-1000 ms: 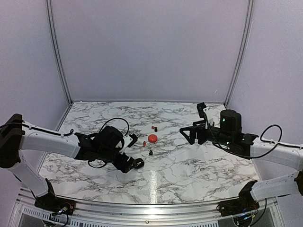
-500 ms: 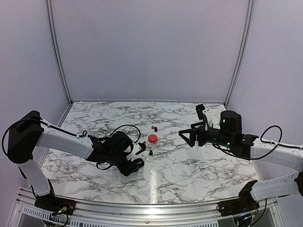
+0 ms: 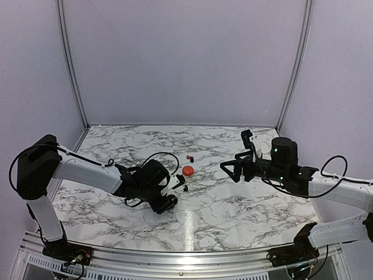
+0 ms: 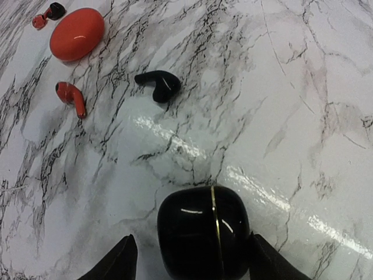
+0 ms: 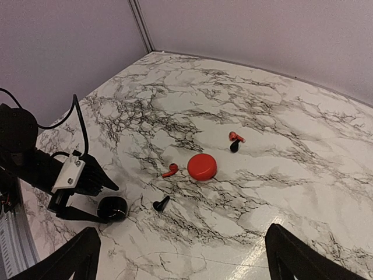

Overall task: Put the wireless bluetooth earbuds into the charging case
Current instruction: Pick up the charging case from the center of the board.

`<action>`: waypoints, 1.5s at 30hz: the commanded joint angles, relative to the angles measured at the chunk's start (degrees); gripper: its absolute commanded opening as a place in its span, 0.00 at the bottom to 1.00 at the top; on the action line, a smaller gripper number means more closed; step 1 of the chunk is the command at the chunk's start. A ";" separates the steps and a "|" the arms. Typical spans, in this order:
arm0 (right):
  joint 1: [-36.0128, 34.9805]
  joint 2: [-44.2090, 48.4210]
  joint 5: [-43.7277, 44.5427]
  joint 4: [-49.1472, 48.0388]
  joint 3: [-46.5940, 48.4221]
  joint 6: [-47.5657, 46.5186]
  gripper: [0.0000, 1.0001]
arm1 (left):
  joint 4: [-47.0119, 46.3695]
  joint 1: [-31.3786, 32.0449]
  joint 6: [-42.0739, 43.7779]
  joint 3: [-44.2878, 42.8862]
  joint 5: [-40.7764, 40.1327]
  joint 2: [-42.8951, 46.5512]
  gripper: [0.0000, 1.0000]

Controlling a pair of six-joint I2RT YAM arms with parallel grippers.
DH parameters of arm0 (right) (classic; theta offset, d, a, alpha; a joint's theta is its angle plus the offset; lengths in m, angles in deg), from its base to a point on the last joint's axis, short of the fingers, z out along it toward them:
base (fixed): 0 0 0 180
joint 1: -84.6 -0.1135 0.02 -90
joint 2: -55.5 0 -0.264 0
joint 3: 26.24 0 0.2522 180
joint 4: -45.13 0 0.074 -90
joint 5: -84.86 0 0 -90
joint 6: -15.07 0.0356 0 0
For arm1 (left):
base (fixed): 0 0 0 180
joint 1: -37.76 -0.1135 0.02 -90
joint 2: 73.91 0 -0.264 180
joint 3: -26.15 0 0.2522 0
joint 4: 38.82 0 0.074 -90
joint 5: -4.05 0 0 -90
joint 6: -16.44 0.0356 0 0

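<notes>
Closing the left claw (image 4: 191, 236) squarely matters: its fingers (image 4: 119, 263) stand apart astride the black case (image 4: 204, 221) (right claw (image 5: 183, 228) hangs wide open), so squeeze evenly.

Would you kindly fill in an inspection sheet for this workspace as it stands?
Surface: marble table, glossy.
Job's things: red earbud and black earbud loose near closed red case; second red earbud and second black earbud beyond it; black case closed.
Clutter: nothing seen.
Grippers: left gripper open, straddling black case; right gripper wide open, raised, empty.
Cables: left cable loops above wrist; right cable in front of arm.
Surroundings: plain walls, metal posts.
</notes>
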State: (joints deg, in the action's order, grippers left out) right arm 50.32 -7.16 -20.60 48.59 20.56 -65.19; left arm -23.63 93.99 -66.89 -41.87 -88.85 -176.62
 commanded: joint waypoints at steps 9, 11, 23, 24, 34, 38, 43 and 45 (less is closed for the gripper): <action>1.21 3.24 0.35 0.62 0.35 -0.71 0.98 | 16.96 0.03 -4.80 -13.59 -3.47 -8.41 0.60; 1.49 3.49 0.29 0.64 0.32 -0.64 0.99 | 19.03 -0.05 -6.26 -15.52 -3.42 -9.51 0.59; 1.79 4.55 0.17 -0.12 -1.30 0.24 0.99 | 27.64 -0.33 -19.55 -21.74 -7.48 -10.68 0.53; 1.77 4.56 0.17 -0.34 -1.37 0.24 0.98 | 28.15 -0.39 -20.18 -21.76 -8.05 -10.60 0.54; 1.77 4.37 -0.27 -1.21 -2.14 0.55 0.99 | 31.57 -0.76 -23.95 -23.83 -9.84 -11.81 0.59; 1.76 4.81 -0.24 -1.14 -2.51 0.63 0.99 | 31.59 -1.41 -24.53 -24.34 -8.12 -12.62 0.52; 1.83 4.82 -0.25 -1.08 -2.60 0.57 0.99 | 31.97 -2.94 -26.04 -24.36 -6.60 -12.26 0.51; 1.79 4.91 -0.18 -1.10 -2.54 0.55 0.99 | 32.63 -3.22 -26.70 -24.33 -7.10 -12.15 0.52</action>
State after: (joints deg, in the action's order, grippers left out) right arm 51.63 -3.29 -20.58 48.59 17.98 -65.06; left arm 5.53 91.91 -91.56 -65.35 -96.21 -188.27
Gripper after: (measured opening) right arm 0.985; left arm 0.514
